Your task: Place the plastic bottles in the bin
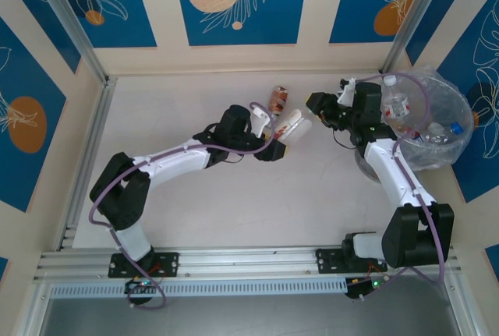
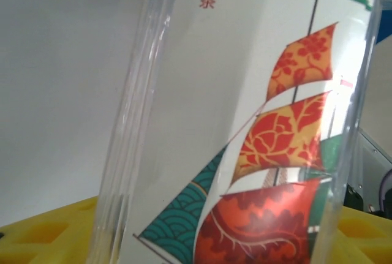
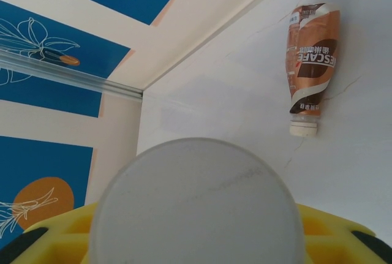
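Closest to the left wrist lens stands a clear tea bottle (image 2: 257, 154). Its white label shows a ship with red-and-orange sails, teal waves and red characters "午茶". It sits between the left hand's (image 1: 279, 135) yellow pads (image 2: 37, 236); I cannot tell whether they grip it. Its pale round end lies between the right hand's (image 1: 316, 111) pads (image 3: 55, 233), grip equally unclear. Ahead of the right hand, a brown bottle (image 3: 312, 62) reading "ESCAFE" lies flat, white cap toward the hand, with bare tabletop (image 3: 245, 92) around it up to the wall edge. Behind the right hand's wrist is the bin (image 1: 460, 145), bottles inside.
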Tool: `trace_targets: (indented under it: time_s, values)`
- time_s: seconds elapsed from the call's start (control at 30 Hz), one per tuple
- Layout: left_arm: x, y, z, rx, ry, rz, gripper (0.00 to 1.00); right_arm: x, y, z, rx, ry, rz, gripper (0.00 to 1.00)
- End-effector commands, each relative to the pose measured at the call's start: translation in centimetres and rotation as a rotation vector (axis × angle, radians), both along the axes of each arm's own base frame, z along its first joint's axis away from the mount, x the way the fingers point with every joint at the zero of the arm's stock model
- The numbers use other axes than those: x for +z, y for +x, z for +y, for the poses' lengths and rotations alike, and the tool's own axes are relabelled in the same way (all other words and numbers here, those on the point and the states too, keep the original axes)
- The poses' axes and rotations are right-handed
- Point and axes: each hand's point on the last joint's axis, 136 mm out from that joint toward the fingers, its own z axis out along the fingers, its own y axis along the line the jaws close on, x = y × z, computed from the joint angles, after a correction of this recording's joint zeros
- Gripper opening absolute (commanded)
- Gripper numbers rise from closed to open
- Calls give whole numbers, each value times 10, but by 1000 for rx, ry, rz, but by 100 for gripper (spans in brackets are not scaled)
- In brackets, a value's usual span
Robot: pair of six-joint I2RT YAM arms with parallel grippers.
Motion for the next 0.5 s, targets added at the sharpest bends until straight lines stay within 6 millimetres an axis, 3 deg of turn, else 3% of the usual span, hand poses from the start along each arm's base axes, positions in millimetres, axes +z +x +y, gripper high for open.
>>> trace_targets:
  time_s: [0.0, 0.3, 0.47]
  values:
    - [48, -22, -5, -112, -139, -61, 75, 14, -4, 1, 18, -37, -100, 37]
    - [65, -25, 10, -108, -195, -121, 98, 49, -16, -10, 6, -146, -197, 36]
    - [67, -14, 20, -38, -221, -129, 99, 64, -26, -25, -27, -189, -223, 36]
